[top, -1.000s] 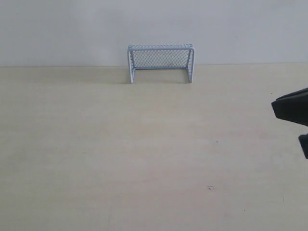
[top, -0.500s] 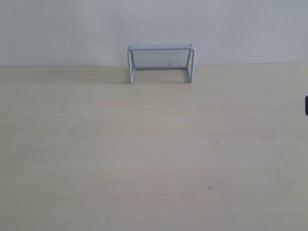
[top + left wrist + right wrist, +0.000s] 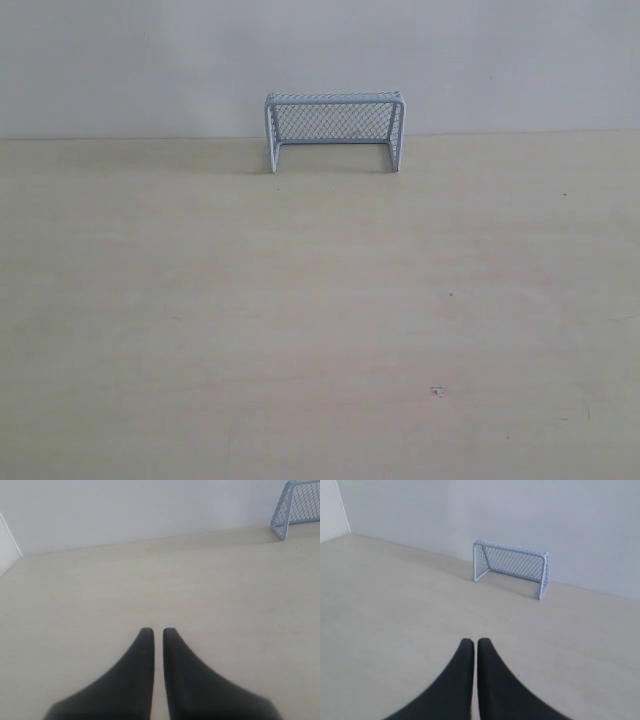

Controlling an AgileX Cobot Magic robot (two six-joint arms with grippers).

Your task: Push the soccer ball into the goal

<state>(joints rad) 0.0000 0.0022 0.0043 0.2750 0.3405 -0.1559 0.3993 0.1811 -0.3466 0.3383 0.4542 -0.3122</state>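
1. Status first: I can't find the ball in any view. It isn't on the table (image 3: 300, 320) in the exterior shot, in front of either wrist cam, or visibly inside the goal (image 3: 333, 130). The net is small and far off though, so I wouldn't swear to that last bit.
2. My left gripper (image 3: 154, 630) has its fingers pinched together with just a sliver of a gap and nothing in it. The right gripper (image 3: 471, 641) is the same, clamped to a point and empty. Neither one shows in the exterior view.
3. Biggest risk, I reckon, is moving blind. If the ball sits somewhere off camera, an arm swinging in could clip it and send it rolling away from the goal or off the table.
4. Pinched fingers make a narrow pusher. Hit a round ball slightly off-centre and it'll probably squirt sideways instead of going straight.
5. The goal stands at the far edge by the wall (image 3: 150, 60) and looks light. Push too hard or overshoot and I could shove the frame askew, or the ball might bounce back out off the net.
6. The right wrist cam sees the goal mouth at an angle, so a push along that line could catch a post.
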